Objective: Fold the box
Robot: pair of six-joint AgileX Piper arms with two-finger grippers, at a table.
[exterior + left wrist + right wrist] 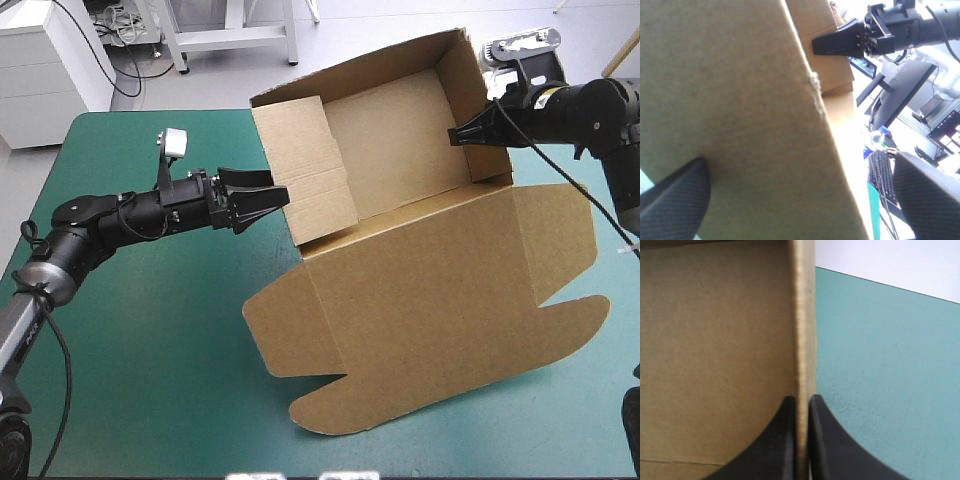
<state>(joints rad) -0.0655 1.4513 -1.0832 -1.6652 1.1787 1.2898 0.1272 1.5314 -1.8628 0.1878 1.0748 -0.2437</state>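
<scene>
The brown box (400,270) stands at the far middle of the teal-green table (150,350) with its walls raised and its lid flat toward the front. My left gripper (270,195) is open at the box's left wall flap (305,165). In the left wrist view that board (740,125) fills the gap between the fingers of the left gripper (800,165). My right gripper (455,133) is shut on the top edge of the right wall. The right wrist view shows the right gripper (802,397) pinching that wall (715,365) edge-on. The right gripper (822,45) also shows beyond the board in the left wrist view.
The lid's rounded tabs (570,320) spread toward the table's right and front edges. Bare teal-green cover (880,365) lies outside the right wall and across the left front of the table.
</scene>
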